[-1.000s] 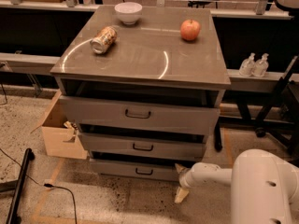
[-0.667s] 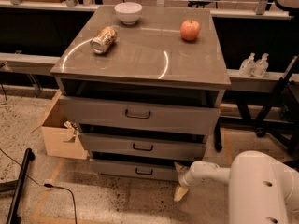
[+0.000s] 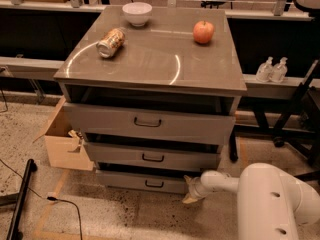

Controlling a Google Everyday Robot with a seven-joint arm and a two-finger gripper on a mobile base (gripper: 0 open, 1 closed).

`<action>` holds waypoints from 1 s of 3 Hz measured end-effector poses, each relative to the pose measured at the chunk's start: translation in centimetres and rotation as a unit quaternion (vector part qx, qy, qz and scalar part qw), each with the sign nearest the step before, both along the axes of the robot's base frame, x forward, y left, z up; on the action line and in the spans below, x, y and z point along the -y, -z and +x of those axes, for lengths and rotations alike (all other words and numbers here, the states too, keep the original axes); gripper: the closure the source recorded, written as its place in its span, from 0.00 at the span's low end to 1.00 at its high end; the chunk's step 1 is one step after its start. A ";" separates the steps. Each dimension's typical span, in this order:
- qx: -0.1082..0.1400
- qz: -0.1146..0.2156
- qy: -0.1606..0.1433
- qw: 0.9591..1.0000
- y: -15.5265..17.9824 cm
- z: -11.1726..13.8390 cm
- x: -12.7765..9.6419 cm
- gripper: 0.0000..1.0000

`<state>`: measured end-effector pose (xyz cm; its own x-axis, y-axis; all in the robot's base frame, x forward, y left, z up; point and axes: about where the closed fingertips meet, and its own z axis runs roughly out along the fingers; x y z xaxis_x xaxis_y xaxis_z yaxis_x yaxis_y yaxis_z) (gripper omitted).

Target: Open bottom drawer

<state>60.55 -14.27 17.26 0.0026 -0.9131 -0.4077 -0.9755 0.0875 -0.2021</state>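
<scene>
Grey bottom drawer awaits pulling; the gripper, whose grip I cannot tell, sits at its right end, closing on it.

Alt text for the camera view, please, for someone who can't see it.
The robot's gripper sits low by the right end of the bottom drawer of a grey three-drawer cabinet, right of the drawer's small dark handle. On top are a white bowl, a can lying on its side and an apple.
</scene>
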 end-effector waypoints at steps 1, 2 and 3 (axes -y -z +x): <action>0.000 0.000 0.000 1.000 -0.1 0.0 0.0 0.71; 0.000 0.000 0.000 1.000 -0.9 0.0 0.0 0.95; 0.000 0.000 0.000 1.000 -1.7 0.0 0.0 0.93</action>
<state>60.55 -14.28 18.93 0.0026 -0.9132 -0.4075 -0.9755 0.0874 -0.2021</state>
